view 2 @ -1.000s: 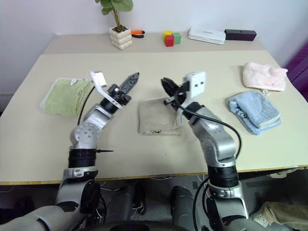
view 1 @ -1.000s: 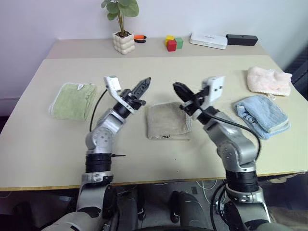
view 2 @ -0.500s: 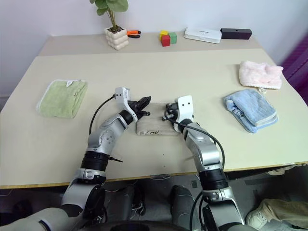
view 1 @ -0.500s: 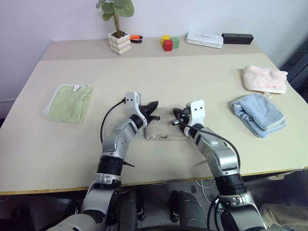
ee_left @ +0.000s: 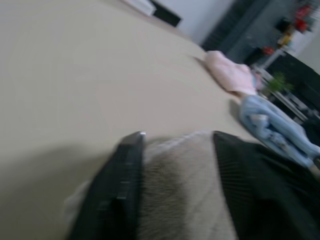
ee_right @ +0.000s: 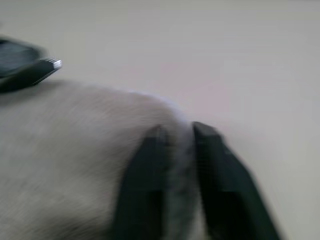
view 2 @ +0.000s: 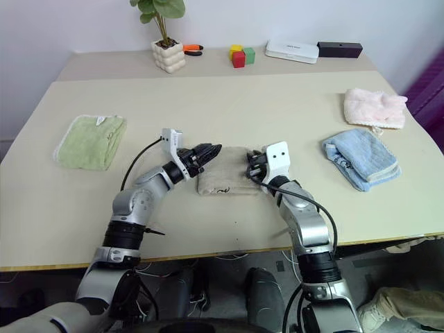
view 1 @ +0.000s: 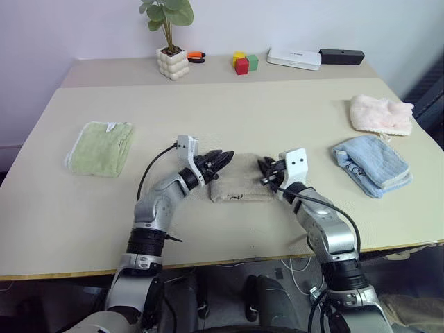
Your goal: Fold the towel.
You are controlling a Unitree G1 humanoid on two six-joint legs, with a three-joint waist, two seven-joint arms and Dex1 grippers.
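Both grippers, left (view 1: 220, 158) spread, right (view 1: 265, 168) slightly parted, straddle towel (view 1: 239, 186) far corners; grasping nothing yet, risk pinching one layer only.

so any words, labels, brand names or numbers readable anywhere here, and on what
None can be read.
towel: a small dark embroidered mark near its front edge, too small to make out.
light-blue cloth: a dark mark on its fold, too small to read.
white box: a faint grey line on its lid, unreadable.
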